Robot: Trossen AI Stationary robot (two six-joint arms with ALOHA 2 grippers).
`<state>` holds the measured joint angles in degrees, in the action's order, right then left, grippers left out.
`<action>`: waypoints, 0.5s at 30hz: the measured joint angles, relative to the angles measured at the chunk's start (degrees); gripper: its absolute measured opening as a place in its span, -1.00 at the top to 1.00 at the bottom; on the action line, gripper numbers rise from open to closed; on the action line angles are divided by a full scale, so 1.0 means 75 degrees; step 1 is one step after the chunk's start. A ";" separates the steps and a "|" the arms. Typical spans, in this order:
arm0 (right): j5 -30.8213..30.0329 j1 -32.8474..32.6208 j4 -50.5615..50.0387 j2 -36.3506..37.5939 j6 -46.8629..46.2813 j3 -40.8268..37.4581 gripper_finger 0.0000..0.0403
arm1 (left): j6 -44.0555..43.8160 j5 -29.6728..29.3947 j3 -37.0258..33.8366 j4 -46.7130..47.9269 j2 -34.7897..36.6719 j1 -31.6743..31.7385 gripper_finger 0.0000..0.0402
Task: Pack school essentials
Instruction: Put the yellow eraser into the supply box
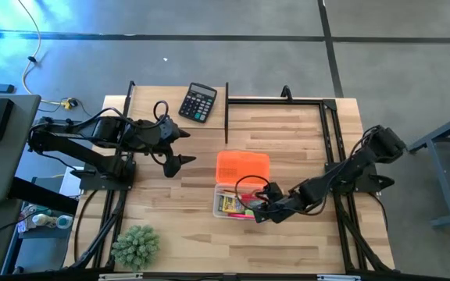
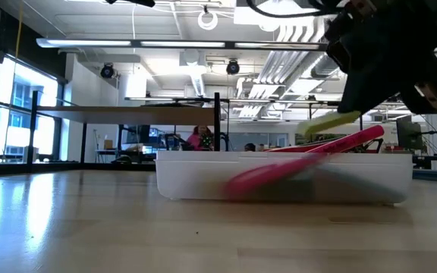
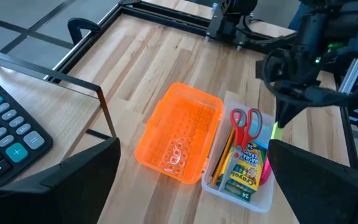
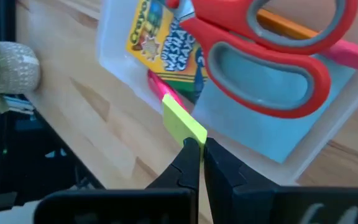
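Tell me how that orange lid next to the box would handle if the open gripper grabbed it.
The orange lid looks like thin translucent plastic, so probably light and a bit flexible. Lying flat on the table, it likely slides when pushed. Its glossy surface may slip between the left gripper fingers.

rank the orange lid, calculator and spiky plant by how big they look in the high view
1. orange lid
2. spiky plant, only a little smaller than the lid, so that order is unsure
3. calculator, clearly smallest

The red scissors [image 4: 260, 59] hide part of the blue note pad [image 4: 260, 124] and pencil [image 4: 291, 25], and the pink pen [image 2: 294, 163] looks blurry.
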<state>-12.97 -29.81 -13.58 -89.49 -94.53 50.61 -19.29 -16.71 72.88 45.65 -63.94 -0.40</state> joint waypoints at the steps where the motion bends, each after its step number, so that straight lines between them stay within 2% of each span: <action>1: 0.0000 0.0001 0.0010 -0.0047 -0.0030 0.0000 1.00 | 0.0001 0.0000 0.0000 0.0000 0.0000 0.0001 -0.97; 15: -0.0229 0.0025 -0.0096 -0.0299 -0.0375 0.0000 0.99 | 0.0058 0.0003 0.0000 0.0003 0.0000 0.0001 -0.97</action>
<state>-14.69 -29.63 -14.31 -91.73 -97.35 50.61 -18.85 -16.69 72.88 45.67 -63.94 -0.40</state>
